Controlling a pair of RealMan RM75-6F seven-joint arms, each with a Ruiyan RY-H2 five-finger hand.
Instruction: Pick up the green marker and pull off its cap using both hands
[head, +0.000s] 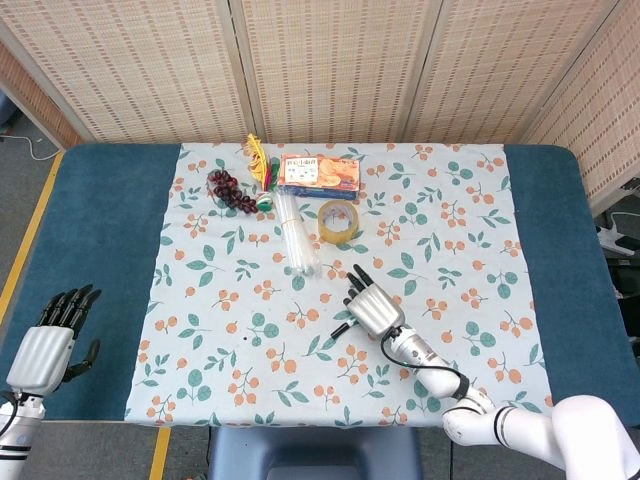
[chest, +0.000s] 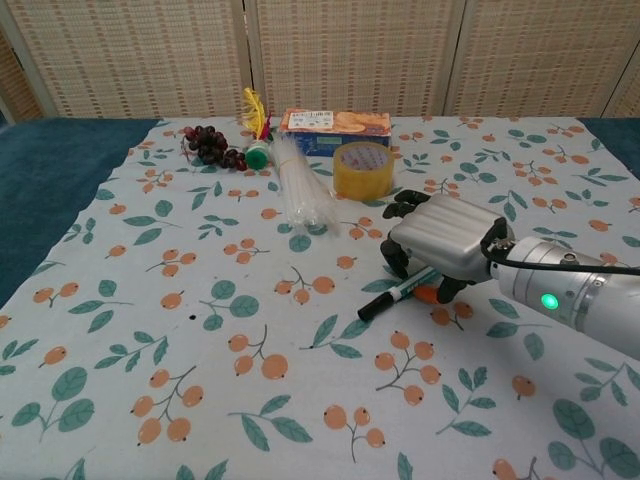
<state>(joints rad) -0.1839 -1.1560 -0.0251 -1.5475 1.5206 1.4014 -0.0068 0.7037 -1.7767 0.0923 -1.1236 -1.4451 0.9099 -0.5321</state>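
Green marker (chest: 397, 292) lies flat on the floral cloth (head: 250, 350) near the tabletop's centre, a little toward the front edge, black cap end pointing front-left. Right hand (chest: 447, 244) sits low over its rear half, palm down, fingers (chest: 396, 262) curled down around the barrel and touching it; marker not lifted, and a firm grasp cannot be confirmed from either view. In the head view the right hand (head: 372, 307) covers most of the marker (head: 340, 329), only the dark tip showing.

Left hand (head: 50, 342) hovers at the front-left corner above blue cover, fingers spread, holding nothing.

Toward the back edge: tape roll (chest: 362, 169), snack box (chest: 335, 124), clear straw bundle (chest: 305, 194), grapes (chest: 208, 143).
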